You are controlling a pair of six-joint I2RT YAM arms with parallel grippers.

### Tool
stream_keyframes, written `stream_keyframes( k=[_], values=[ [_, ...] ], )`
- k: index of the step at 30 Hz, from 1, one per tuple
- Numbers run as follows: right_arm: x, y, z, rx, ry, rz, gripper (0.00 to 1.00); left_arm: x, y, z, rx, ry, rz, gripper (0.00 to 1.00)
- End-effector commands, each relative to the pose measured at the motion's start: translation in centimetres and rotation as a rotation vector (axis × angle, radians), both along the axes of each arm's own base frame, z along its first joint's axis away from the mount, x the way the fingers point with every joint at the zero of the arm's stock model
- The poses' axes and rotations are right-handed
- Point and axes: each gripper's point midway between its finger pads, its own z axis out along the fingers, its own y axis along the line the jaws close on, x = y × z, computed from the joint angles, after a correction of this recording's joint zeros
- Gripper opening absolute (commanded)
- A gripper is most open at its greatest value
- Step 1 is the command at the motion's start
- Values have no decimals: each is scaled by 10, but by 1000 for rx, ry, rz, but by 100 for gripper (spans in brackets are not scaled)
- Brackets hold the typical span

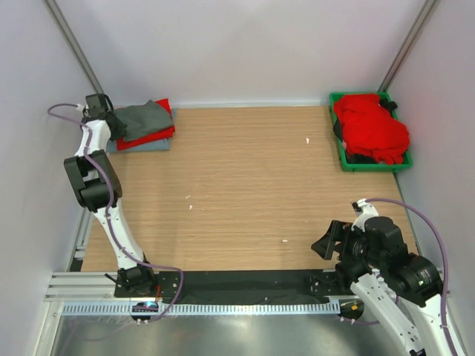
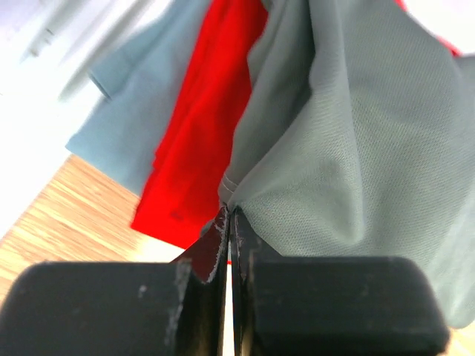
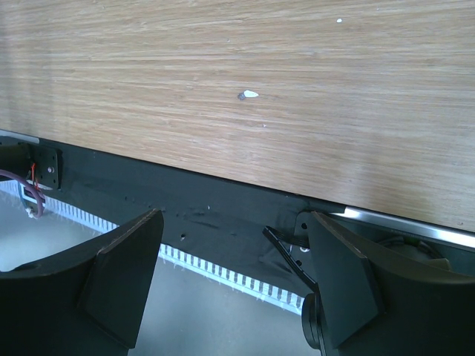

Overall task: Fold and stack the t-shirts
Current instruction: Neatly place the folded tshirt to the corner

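Already a three-high stack (image 1: 143, 136) lies before the left pincer (image 2: 228, 215), which is clamped on its top grey t-shirt (image 2: 334, 148); heaped red t-shirts (image 1: 371, 126) wait far beyond the spread right pincer (image 3: 234, 219).

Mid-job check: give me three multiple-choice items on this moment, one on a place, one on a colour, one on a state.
1. Where does the folded stack lie?
A) far left corner of the table
B) the table's middle
C) near right corner

2. What colour is its top shirt?
A) red
B) grey
C) pale blue

3. How is the left gripper?
A) wide open
B) shut on the grey shirt
C) out of view

Answers:
1 A, the top view shows it there.
2 B, grey covers the red shirt and the pale blue shirt.
3 B, the left wrist view shows it pinching grey cloth.
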Motion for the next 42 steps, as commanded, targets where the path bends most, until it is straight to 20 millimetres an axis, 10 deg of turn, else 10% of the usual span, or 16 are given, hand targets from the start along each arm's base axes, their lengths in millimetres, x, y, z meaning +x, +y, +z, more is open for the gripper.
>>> stream_keyframes(
  k=[1, 14, 19, 26, 36, 42],
  values=[
    [5, 5, 5, 14, -23, 16, 85, 2, 32, 26, 69, -32, 46, 0],
    [6, 5, 5, 13, -24, 19, 85, -13, 59, 13, 66, 29, 95, 5],
    [5, 4, 6, 12, -24, 16, 85, -21, 57, 1, 36, 69, 121, 66],
    [3, 3, 14, 18, -43, 19, 85, -50, 69, 33, 95, 75, 270, 74],
    [12, 22, 27, 100, -52, 57, 85, -24, -3, 98, 85, -100, 142, 72],
    [61, 64, 89, 251, -153, 112, 85, -54, -68, 141, 39, -178, 12, 73]
  ],
)
